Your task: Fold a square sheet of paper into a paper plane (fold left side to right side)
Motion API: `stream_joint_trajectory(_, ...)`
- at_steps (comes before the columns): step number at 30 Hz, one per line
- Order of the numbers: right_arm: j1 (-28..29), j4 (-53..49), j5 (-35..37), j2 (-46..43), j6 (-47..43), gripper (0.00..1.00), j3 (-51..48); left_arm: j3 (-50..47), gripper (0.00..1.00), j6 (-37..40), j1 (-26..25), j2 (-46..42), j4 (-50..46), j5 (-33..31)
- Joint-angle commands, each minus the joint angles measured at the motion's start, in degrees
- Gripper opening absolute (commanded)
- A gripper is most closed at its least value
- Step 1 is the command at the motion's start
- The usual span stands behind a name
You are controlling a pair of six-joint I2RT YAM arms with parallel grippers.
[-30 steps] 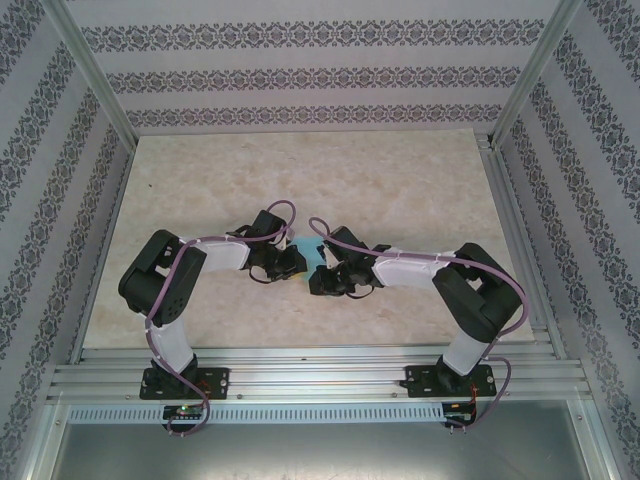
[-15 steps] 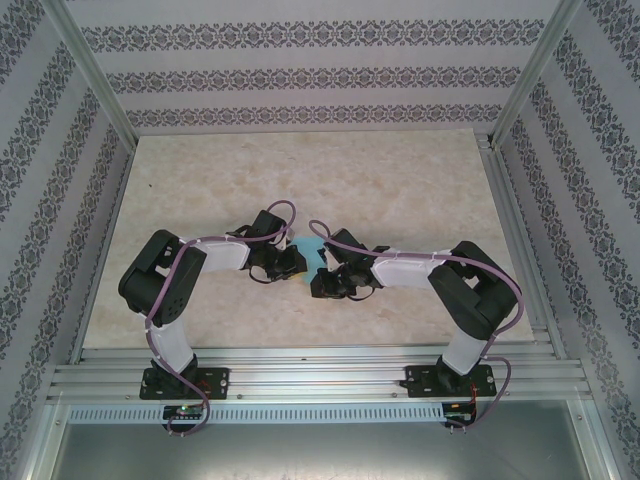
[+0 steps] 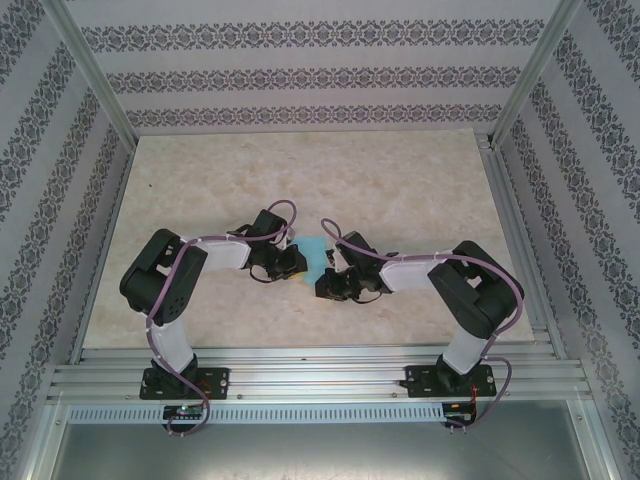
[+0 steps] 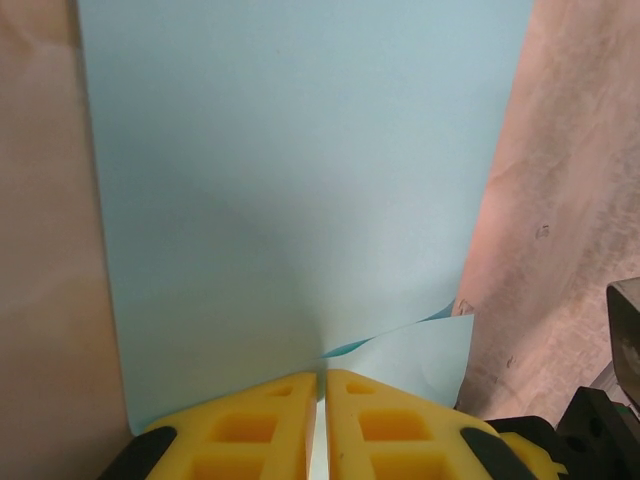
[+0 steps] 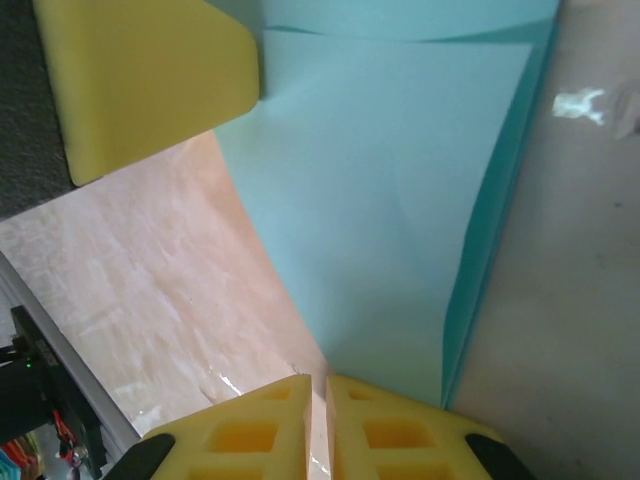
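The square sheet of paper (image 3: 316, 251) is turquoise and sits at mid-table between the two arms. My left gripper (image 3: 293, 262) is shut on its near edge. In the left wrist view the sheet (image 4: 300, 180) rises from the yellow fingertips (image 4: 290, 395), and a second layer (image 4: 420, 360) peels away at the lower right. My right gripper (image 3: 328, 277) is shut at the sheet's corner. In the right wrist view the paper (image 5: 390, 200) curves up, with a doubled darker edge (image 5: 490, 230) on its right. No paper plane is in view.
The beige marbled tabletop (image 3: 400, 190) spreads all round the arms. Patterned walls and metal posts (image 3: 520, 75) enclose it, and an aluminium rail (image 3: 320, 360) runs along the near edge. A yellow finger of the left gripper (image 5: 150, 80) shows at the top left of the right wrist view.
My right gripper has shifted slightly right and toward the near edge. More of the turquoise sheet now shows between the grippers. The left arm has barely moved.
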Motion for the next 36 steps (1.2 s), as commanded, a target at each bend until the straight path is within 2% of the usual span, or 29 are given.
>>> stream_joint_trajectory(1,0.1,-3.4,1.2,1.7,2.0,0.12,-4.1,-1.9,0.14,2.0,-1.2,4.7,-5.6,-7.2)
stream_joint_trajectory(15,-0.6,-2.0,0.5,-4.5,4.0,0.08,-10.9,-1.6,0.14,2.5,-1.1,5.1,-6.1,-7.7)
stream_joint_trajectory(23,-1.1,-10.7,1.6,-11.6,2.7,0.09,-1.5,-1.3,0.14,2.4,-1.1,4.8,-5.9,-7.1)
stream_joint_trajectory(31,-0.4,-7.7,1.5,-5.4,4.0,0.08,4.5,-1.2,0.14,2.3,-1.1,4.7,-5.7,-7.0)
stream_joint_trajectory(36,-0.4,-8.1,2.4,-1.2,3.6,0.08,4.1,-1.3,0.14,2.1,-1.1,4.6,-5.7,-7.0)
